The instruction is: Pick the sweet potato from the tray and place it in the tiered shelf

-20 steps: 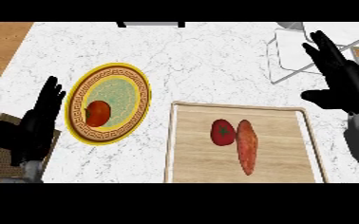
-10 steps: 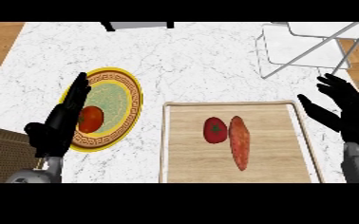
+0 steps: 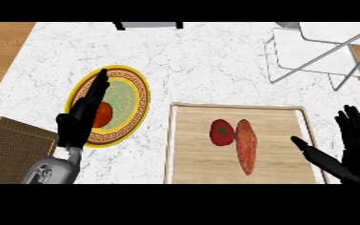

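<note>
Right now the right hand (image 3: 336,158) hangs spread at the tray's (image 3: 188,145) right edge, holding nothing; the sweet potato (image 3: 246,145) lies on the tray beside a tomato (image 3: 221,132).

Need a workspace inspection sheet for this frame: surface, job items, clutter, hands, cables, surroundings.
Surface: white marble counter.
Job's things: sweet potato lying on the wooden tray, beside a tomato; tiered shelf at the counter's far right.
Clutter: patterned plate with a red fruit; woven mat at the left edge.
Hands: left hand open, over the plate; right hand open, at the tray's right edge, holding nothing.
Cables: nothing seen.
Surroundings: wooden floor at left; grey object at the far edge.
</note>
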`<state>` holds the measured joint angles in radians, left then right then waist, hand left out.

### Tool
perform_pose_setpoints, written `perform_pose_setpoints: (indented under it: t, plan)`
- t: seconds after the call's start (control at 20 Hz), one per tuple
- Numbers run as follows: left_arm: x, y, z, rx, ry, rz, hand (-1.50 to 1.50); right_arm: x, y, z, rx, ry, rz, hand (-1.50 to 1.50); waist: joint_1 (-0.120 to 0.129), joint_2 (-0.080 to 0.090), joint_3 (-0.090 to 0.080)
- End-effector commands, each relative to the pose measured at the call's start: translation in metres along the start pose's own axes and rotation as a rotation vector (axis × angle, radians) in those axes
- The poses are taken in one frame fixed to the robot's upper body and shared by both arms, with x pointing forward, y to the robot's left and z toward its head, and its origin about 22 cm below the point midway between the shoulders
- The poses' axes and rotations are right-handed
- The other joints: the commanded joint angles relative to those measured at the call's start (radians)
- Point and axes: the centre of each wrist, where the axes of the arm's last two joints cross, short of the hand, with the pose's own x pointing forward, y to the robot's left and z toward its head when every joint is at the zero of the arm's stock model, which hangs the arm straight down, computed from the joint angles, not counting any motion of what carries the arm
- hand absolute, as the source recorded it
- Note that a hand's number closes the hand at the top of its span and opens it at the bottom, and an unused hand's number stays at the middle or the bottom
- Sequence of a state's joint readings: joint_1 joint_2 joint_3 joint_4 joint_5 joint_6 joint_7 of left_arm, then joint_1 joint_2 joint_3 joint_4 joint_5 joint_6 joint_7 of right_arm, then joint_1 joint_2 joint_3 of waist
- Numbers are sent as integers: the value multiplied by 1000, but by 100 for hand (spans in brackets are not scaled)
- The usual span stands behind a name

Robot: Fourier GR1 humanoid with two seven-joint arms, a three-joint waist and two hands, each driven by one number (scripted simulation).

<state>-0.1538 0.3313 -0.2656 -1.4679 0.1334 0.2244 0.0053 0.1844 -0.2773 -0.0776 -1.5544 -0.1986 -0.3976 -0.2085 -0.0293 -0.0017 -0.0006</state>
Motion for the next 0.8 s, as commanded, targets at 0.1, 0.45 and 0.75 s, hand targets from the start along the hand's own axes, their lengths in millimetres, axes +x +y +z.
perform_pose_setpoints:
  t: [0.1,0.45,0.75]
  plan:
    - [-8,-3,-6,-37,2,4,0,44,-10,6,220,14,162,-150,20,1,-2]
    - [-14,0,0,-21,-10,-4,0,118,-1,-2,309,99,381,-150,38,3,-3]
    - [2,-17,-18,-32,-22,-3,0,150,15,16,535,192,690,-150,35,4,-4]
